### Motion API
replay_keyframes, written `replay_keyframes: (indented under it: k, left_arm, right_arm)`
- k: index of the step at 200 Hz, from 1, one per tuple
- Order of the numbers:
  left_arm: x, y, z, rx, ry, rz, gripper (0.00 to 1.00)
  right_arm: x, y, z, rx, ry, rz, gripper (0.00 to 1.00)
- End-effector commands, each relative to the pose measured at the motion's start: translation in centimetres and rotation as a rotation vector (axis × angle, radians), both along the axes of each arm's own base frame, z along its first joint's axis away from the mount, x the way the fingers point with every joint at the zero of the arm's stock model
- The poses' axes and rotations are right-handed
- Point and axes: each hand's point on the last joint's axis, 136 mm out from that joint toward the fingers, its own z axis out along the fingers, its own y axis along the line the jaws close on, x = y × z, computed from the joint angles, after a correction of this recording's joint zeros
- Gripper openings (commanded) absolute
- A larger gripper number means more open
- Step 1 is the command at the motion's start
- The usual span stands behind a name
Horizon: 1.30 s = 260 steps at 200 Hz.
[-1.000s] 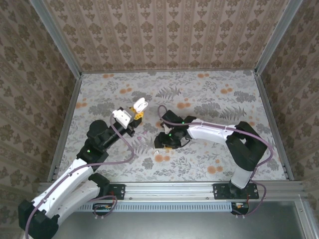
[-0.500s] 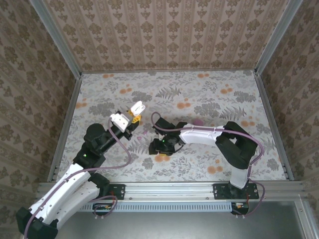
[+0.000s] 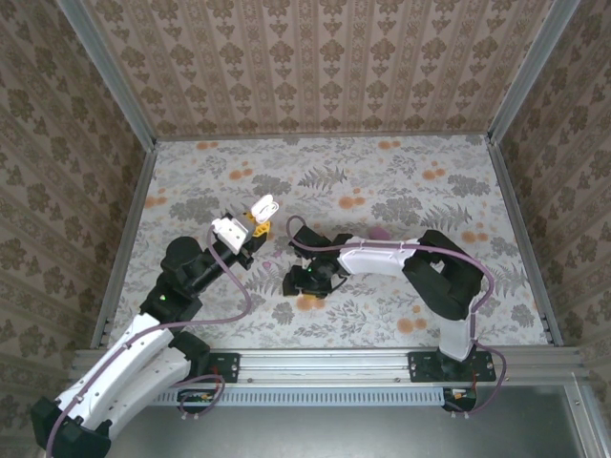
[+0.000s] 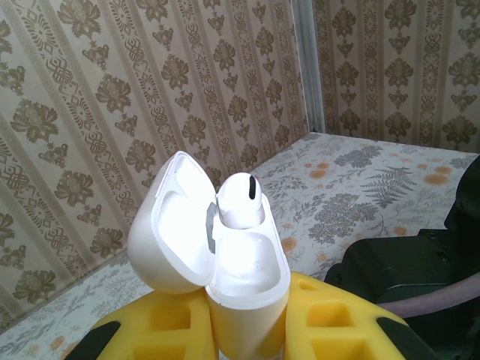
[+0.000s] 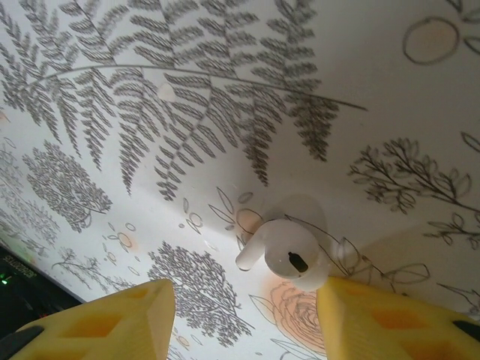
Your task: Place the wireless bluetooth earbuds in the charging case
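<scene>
My left gripper [image 4: 247, 334] is shut on the white charging case [image 4: 251, 281], which it holds upright above the table with its lid swung open to the left. One white earbud [image 4: 240, 199] stands in the case's far slot. In the top view the case [image 3: 264, 204] hangs over the left middle of the table. My right gripper [image 5: 244, 319] is open and low over the table. A second white earbud [image 5: 289, 253] lies on the floral surface between its yellow fingers [image 5: 112, 322], close against the right one. In the top view the right gripper [image 3: 298, 282] sits right of the case.
A pink-purple oval pebble [image 3: 380, 232] lies on the table behind the right arm. Patterned walls and metal posts [image 3: 107, 81] close in the table on three sides. The right arm's purple cable [image 3: 305, 246] loops over the wrist.
The right gripper has slid left and toward the near edge, down to the table around the loose earbud. The left arm pulled the case slightly back and left, then held still.
</scene>
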Motion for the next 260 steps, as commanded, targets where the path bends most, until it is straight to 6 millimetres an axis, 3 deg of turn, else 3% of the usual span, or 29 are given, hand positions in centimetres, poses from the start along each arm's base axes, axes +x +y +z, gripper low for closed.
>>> replay_keyframes:
  k: [1,61,104,202,260]
  left_arm:
    - [-0.1,0.1,0.4,-0.016,-0.019,-0.003,0.04]
    - [-0.1,0.2,0.5,-0.019,-0.019,-0.001,0.04]
    - [0.0,0.3,0.8,-0.02,-0.03,0.009,0.04]
    - [-0.2,3.6,1.8,-0.018,-0.101,0.162,0.04]
    - [-0.2,3.5,1.9,-0.025,-0.102,0.157,0.04]
  right_arm:
    - [0.6,0.4,-0.2,-0.031,-0.019,0.016,0.55]
    - [1.4,1.2,-0.6,-0.062,-0.029,0.063,0.52]
    - [1.9,0.0,-1.0,-0.215,-0.087,0.114,0.49]
    - [2.5,0.2,-1.9,-0.286,-0.108,0.143,0.39]
    - [2.8,0.6,-1.7,-0.279,-0.117,0.15,0.39]
